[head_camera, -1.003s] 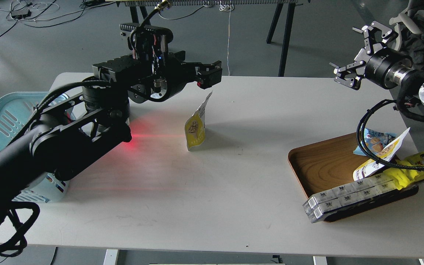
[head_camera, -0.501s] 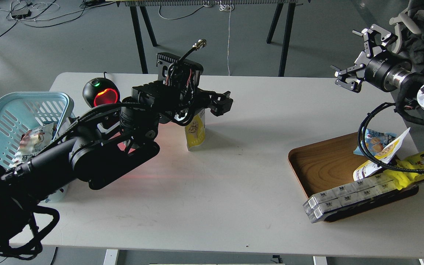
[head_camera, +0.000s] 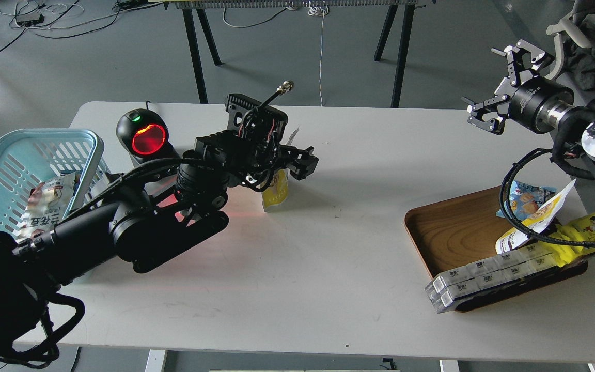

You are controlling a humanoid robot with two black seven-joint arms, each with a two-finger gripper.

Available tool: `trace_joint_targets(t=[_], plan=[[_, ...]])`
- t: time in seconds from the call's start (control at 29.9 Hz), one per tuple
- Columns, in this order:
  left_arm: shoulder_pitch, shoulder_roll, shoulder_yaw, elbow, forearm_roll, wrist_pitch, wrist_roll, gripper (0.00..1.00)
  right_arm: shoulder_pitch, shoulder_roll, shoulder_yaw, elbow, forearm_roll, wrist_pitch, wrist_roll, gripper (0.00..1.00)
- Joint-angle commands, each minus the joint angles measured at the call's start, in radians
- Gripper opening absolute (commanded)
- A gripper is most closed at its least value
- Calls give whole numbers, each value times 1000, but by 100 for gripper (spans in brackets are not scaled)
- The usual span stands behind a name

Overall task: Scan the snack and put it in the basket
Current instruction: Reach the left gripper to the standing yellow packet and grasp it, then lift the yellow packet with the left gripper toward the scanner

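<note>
The snack point(head_camera: 276, 190), a yellow and white pouch, stands upright on the white table a little left of centre. Its white top corner pokes up behind my left wrist. My left gripper point(head_camera: 297, 163) has come down around the pouch's upper part. One finger point(head_camera: 307, 161) shows on the pouch's right side and the other is hidden by the wrist; the jaws look open. The light blue basket point(head_camera: 88, 138) sits at the table's left edge with a snack bag in it. My right gripper point(head_camera: 498, 85) is open and empty, high above the table's far right corner.
A black scanner point(head_camera: 147, 138) with a glowing red window stands between basket and pouch. A brown wooden tray point(head_camera: 457, 227) at the right holds a light blue bag point(head_camera: 527, 199), a bright yellow packet point(head_camera: 594, 226), another pouch and long white boxes point(head_camera: 488, 279).
My left arm came almost straight down from above the pouch, uncovering the scanner, and its gripper now sits around the pouch's top. The pouch has not moved. The right gripper barely shifted.
</note>
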Motion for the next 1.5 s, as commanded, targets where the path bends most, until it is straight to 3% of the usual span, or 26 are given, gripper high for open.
trace_joint_targets(t=[0.0, 0.1, 0.17, 0.27, 0.37, 0.64, 0.84, 1.04, 1.2, 1.47], plan=[[2, 10, 12, 0, 4, 0, 0, 63, 0, 0, 0, 0, 1, 0, 0, 99], [2, 13, 25, 0, 22, 0, 0, 35, 0, 0, 0, 2, 1, 0, 0, 99], [2, 13, 25, -1, 22, 0, 0, 30, 0, 0, 2, 2, 1, 0, 0, 99], [5, 7, 23, -1, 22, 0, 0, 7, 0, 0, 2, 0, 1, 0, 5, 99], [5, 7, 23, -6, 22, 0, 0, 1, 0, 0, 2, 0, 1, 0, 5, 99], [8, 16, 22, -35, 22, 0, 0, 0, 0, 0, 3, 0, 1, 21, 57, 99], [2, 74, 15, -101, 22, 0, 0, 0, -28, 0, 11, 0, 2, 86, 124, 99], [-4, 163, 6, -204, 24, 0, -1, 0, -56, 0, 23, -1, 16, 141, 129, 99], [-8, 244, 6, -286, 24, 0, -91, 0, -76, -4, 26, 0, 24, 199, 120, 99], [-11, 370, 6, -429, 24, 0, -246, 0, -76, -14, 26, 2, 22, 207, 118, 99]])
